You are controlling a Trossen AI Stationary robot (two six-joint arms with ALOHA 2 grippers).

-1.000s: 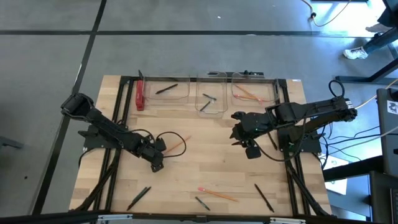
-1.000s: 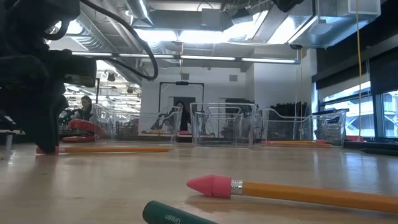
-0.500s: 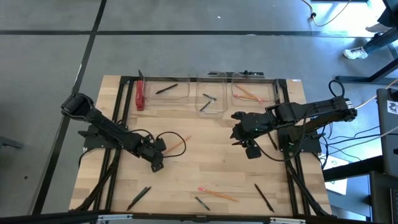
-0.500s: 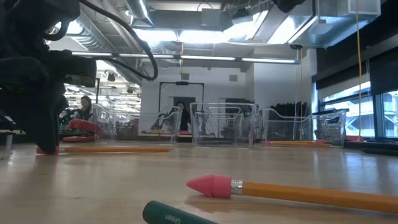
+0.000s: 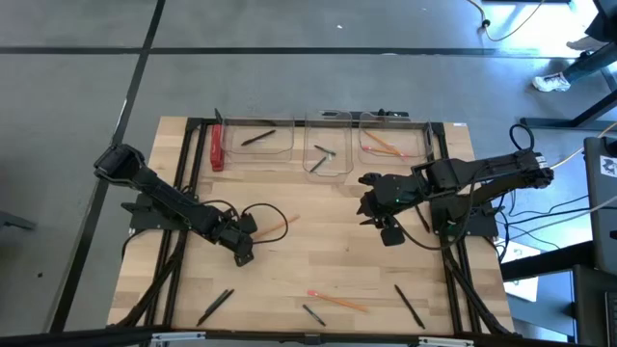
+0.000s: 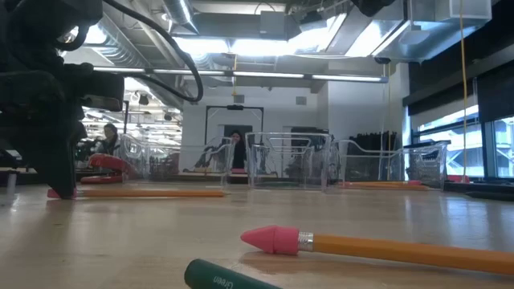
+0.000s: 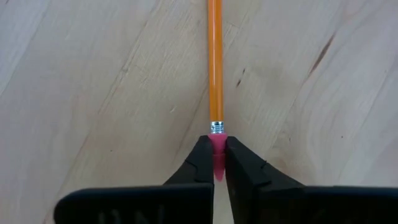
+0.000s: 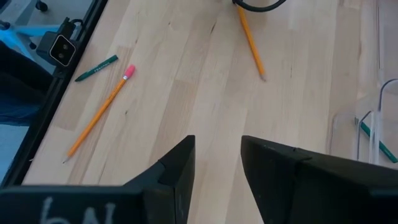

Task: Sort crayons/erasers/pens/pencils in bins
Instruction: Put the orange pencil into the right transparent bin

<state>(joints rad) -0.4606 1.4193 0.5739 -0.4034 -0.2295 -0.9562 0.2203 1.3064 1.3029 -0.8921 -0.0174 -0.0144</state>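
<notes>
High view: left gripper (image 5: 253,226) sits low at table centre-left, on the eraser end of a pencil (image 5: 275,226). Right gripper (image 5: 370,205) hovers right of centre, near the bins (image 5: 326,145) along the far edge. A second pencil (image 5: 337,301) and pens (image 5: 409,306) lie near the front edge.

Low view: pencil (image 6: 152,193) lies flat on the table (image 6: 241,213), left side.

Left wrist: fingers (image 7: 200,163) clenched on the pink eraser tip (image 7: 217,152).

Right wrist: fingers (image 8: 180,168) parted, holding nothing.

Wooden table (image 5: 318,260) with pencils (image 5: 337,300), bins (image 5: 328,146)
</notes>
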